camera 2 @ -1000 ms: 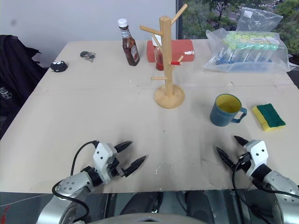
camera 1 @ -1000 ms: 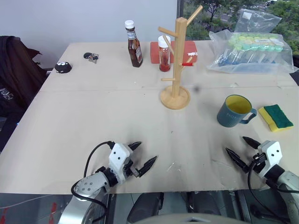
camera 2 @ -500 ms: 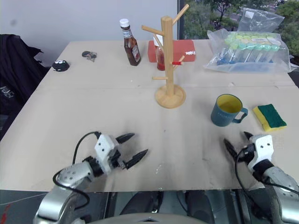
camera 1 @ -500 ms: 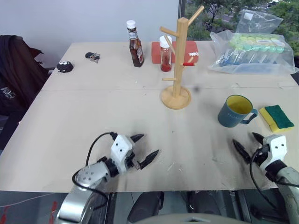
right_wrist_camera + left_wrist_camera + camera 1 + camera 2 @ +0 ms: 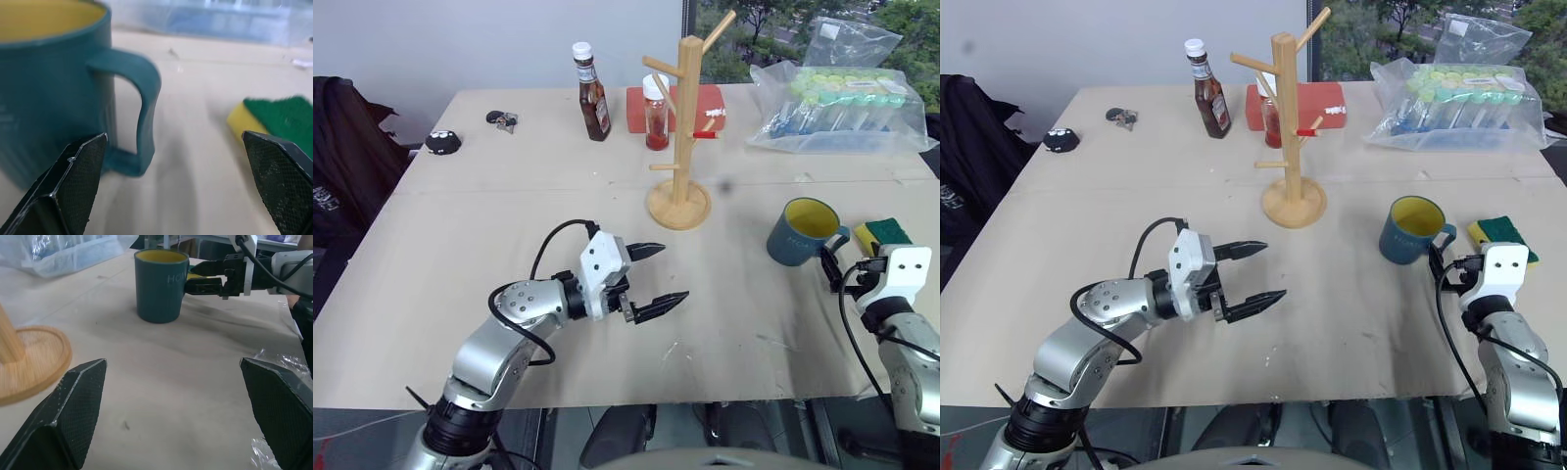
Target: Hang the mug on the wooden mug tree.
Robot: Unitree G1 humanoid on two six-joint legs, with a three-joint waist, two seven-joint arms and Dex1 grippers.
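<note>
An office-like test room: a broad pale table (image 5: 509,225) by a plain wall, a window (image 5: 773,20) onto treetops, and a dark jacket (image 5: 342,147) beside it.

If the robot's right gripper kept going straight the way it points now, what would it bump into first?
Most likely the mug: the open right gripper points at its handle, which stands just ahead between the two fingers. How close it is remains unclear.
</note>
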